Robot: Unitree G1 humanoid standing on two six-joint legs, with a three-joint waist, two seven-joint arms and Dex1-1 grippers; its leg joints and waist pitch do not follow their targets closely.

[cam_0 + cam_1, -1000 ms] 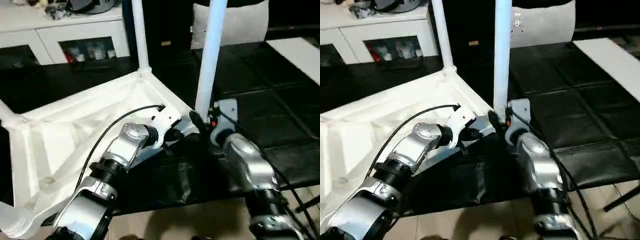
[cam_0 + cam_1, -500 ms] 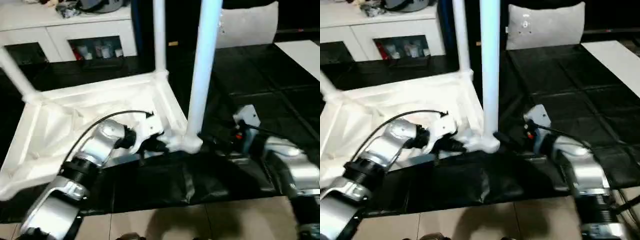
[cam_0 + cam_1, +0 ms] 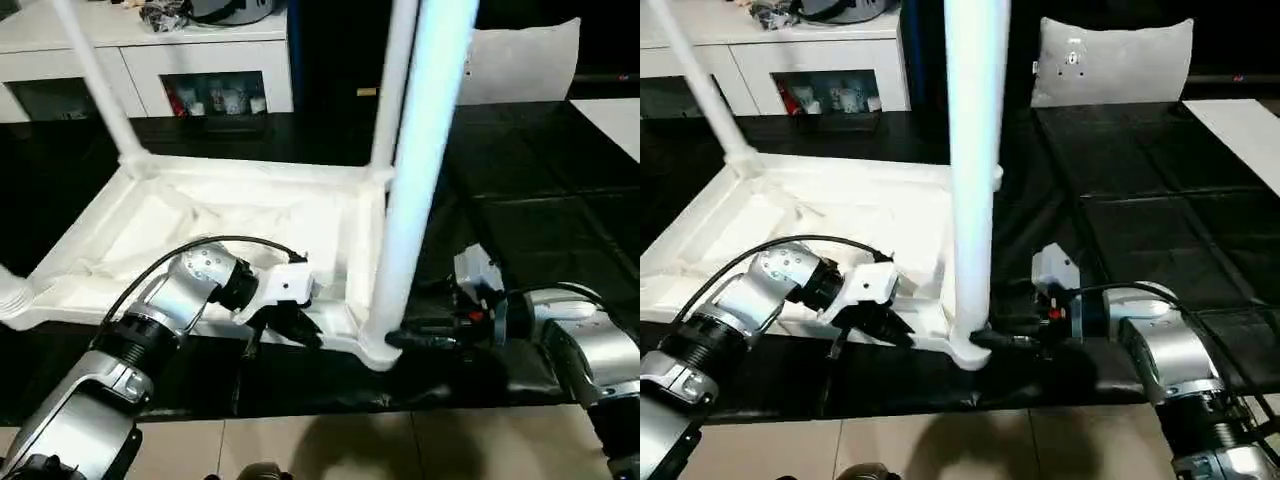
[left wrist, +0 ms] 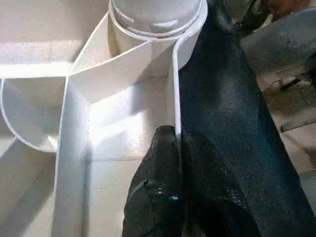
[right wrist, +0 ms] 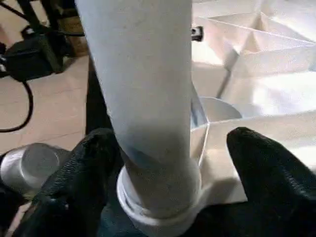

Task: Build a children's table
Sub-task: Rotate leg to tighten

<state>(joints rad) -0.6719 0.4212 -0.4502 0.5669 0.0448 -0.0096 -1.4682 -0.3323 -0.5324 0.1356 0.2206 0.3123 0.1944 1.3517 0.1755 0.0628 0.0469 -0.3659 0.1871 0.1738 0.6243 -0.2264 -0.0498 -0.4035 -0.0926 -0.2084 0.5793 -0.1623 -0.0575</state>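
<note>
Your table top lies upside down on the black mat, ribbed underside facing up, and it sits near the mat's front edge with bare floor just beyond. If you push it forward from here, that near corner can slide off.

Three legs stand in their corner sockets: the near leg, one behind it, and the far-left leg. At the left edge a fourth white tube end pokes in; you cannot tell if it is seated.

The near leg is tall and all its weight hangs above one socket. If it is only partly pressed in, any sideways nudge can tip it out or lever the whole top.

Your right pincer is spread wide, one finger on each side of the leg's base, not squeezing it. Close off-centre and you shove the leg instead of gripping it.

Your left pincer is clamped thin on the top's edge wall, right beside that socket. That is a slim hold on smooth plastic; pull hard and it may slip off.
</note>
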